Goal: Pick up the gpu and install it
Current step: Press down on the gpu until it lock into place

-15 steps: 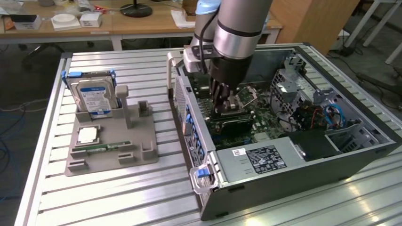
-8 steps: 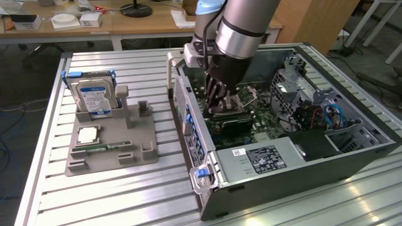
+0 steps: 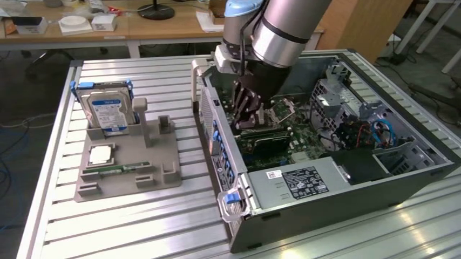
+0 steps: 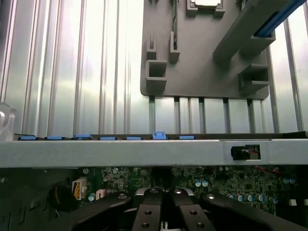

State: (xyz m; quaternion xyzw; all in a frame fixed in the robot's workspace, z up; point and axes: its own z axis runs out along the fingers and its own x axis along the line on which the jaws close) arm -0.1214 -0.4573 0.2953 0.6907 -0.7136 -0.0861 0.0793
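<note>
Inside the case: your gripper (image 3: 249, 127) sits low over the motherboard (image 3: 303, 137).
Fingers: pressed together (image 4: 166, 211), nothing visibly pinched between them.
GPU (image 3: 265, 141): dark card lying across the board just below the fingertips, seated or not, you can't tell.
Case (image 3: 360, 178): open tower lying on its side.
Holder tray (image 3: 122, 178): on the exterior view's left, with the hard drive (image 3: 108, 110) standing upright in it.
</note>
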